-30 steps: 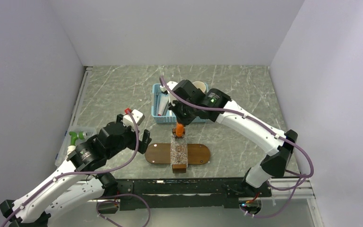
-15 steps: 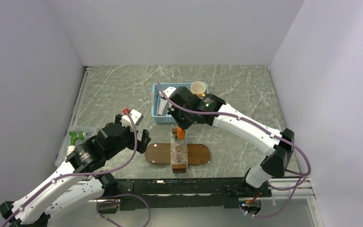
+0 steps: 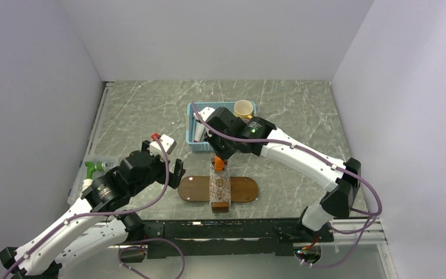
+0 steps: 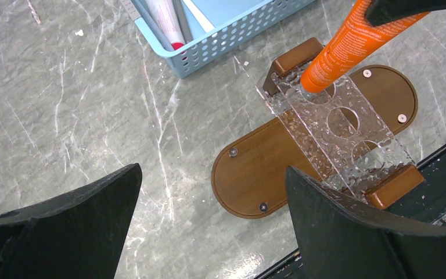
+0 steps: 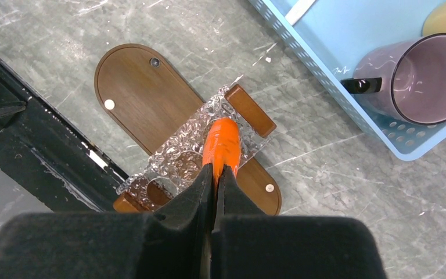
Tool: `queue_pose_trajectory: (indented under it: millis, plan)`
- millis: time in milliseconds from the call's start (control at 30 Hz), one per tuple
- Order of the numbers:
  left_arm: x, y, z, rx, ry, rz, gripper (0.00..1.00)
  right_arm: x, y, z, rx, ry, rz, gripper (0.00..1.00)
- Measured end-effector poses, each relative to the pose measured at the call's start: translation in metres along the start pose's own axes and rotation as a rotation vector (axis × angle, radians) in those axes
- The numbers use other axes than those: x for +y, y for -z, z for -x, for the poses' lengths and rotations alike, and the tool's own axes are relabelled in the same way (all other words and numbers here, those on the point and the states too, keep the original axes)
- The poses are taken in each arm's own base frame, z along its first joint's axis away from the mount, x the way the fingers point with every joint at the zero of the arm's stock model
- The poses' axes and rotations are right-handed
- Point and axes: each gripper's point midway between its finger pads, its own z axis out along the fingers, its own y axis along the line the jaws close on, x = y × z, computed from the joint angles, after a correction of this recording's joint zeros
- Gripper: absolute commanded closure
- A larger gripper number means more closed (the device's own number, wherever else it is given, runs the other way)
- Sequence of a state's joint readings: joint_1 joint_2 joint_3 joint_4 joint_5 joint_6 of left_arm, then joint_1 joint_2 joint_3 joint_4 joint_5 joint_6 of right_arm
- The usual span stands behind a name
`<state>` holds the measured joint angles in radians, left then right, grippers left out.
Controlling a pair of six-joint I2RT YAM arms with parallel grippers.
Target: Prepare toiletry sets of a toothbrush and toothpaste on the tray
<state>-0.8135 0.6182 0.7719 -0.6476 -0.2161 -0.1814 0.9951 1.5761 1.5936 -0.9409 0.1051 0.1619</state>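
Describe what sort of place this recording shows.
Probably a robot lab test cell, not a real bathroom: plain white partitions box in a marble-look table, with staged props, a blue basket and wooden tray.

Below the right gripper (image 5: 214, 172), the toothpaste (image 5: 223, 145) is looking like glossy orange plastic, the holder (image 5: 174, 165) clear dimpled plastic, the tray (image 5: 133, 87) smooth matt wood, the desk (image 5: 325, 192) polished veined stone.

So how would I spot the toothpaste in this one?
Find the dark-brown oval tray just in front of the blue basket, bridged by a clear holed rack. The toothpaste is the tube the right gripper holds over the rack's basket-side end; nothing else is bright orange.
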Motion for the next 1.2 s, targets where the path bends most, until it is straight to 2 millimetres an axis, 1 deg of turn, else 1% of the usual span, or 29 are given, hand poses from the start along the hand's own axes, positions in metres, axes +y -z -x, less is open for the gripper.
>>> queue_pose_trajectory:
  millis: [200, 467, 600, 967, 1200]
  plan:
    - [0.000, 0.000, 0.000, 0.001, 0.000, 0.000, 0.01, 0.004, -0.001, -0.003, 0.007, 0.006, 0.006, 1.00]
    - [0.000, 0.000, 0.000, 0.001, 0.000, 0.000, 0.01, 0.003, -0.008, -0.016, 0.044, 0.009, -0.001, 1.00]
    - [0.000, -0.001, -0.001, 0.004, -0.001, 0.001, 0.00, 0.004, -0.011, -0.017, 0.041, 0.009, 0.000, 1.00]
    - [0.000, -0.004, -0.003, 0.020, -0.005, 0.004, 0.01, 0.002, -0.026, -0.027, 0.048, -0.009, -0.017, 1.00]
    - [0.000, -0.005, -0.004, 0.027, -0.006, 0.005, 0.01, 0.002, -0.031, -0.030, 0.046, -0.016, -0.018, 1.00]
